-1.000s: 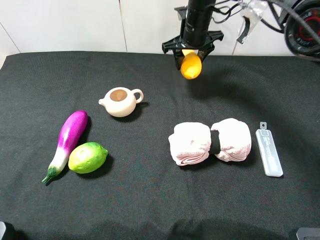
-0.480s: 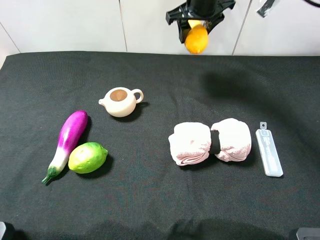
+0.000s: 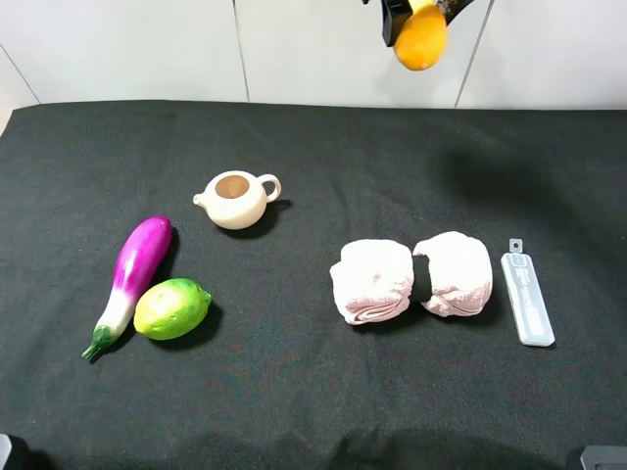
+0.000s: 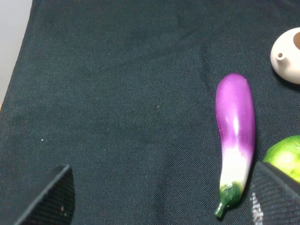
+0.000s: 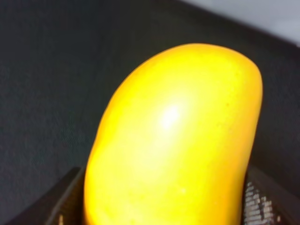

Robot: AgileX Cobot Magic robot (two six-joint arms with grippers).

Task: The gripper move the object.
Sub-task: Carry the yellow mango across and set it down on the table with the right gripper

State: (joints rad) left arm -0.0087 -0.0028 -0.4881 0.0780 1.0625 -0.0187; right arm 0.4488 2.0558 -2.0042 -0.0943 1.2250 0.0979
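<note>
The yellow-orange mango [image 3: 420, 41] hangs high above the back edge of the black table, at the top of the exterior view. My right gripper [image 3: 419, 14] is shut on it; only the finger ends show at the frame's top. In the right wrist view the mango [image 5: 176, 136] fills the frame between the two black fingers [image 5: 63, 201]. My left gripper [image 4: 159, 206] is open and empty; its fingertips [image 4: 49, 197] frame the cloth near the purple eggplant [image 4: 236, 133]. The left arm is out of the exterior view.
On the black cloth lie a cream teapot [image 3: 235, 199], the eggplant [image 3: 134, 271] with a green lime [image 3: 172, 307] beside it, two rolled pink towels [image 3: 411, 277], and a clear flat plastic piece [image 3: 527, 297] at the right.
My right gripper has risen and moved right with the mango, from just above the table's back to the top of the view. Nothing else has moved.
</note>
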